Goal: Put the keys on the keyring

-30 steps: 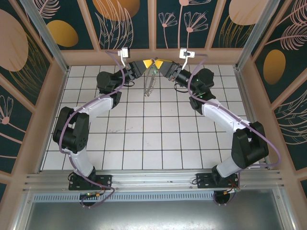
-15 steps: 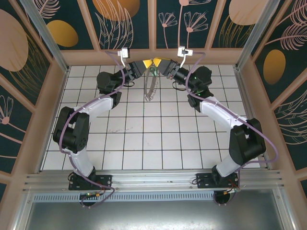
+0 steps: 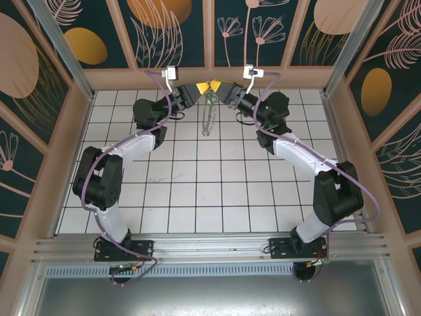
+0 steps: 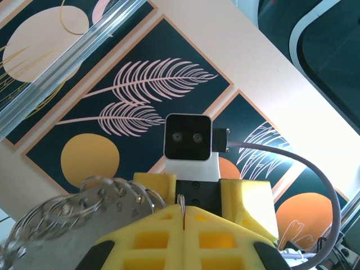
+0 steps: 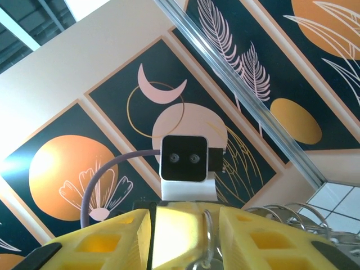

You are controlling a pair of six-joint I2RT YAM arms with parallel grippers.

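The jaws of the left gripper were pressed fully together on the wire of the keyring, a large thin grey metal hoop fringed with small silvery loops. It hung over the far end of the white tiled surface. The jaws of the right gripper stood partly apart, with the hoop's wire between them. A green speck at the hoop's top was possibly the tiny green-headed key.
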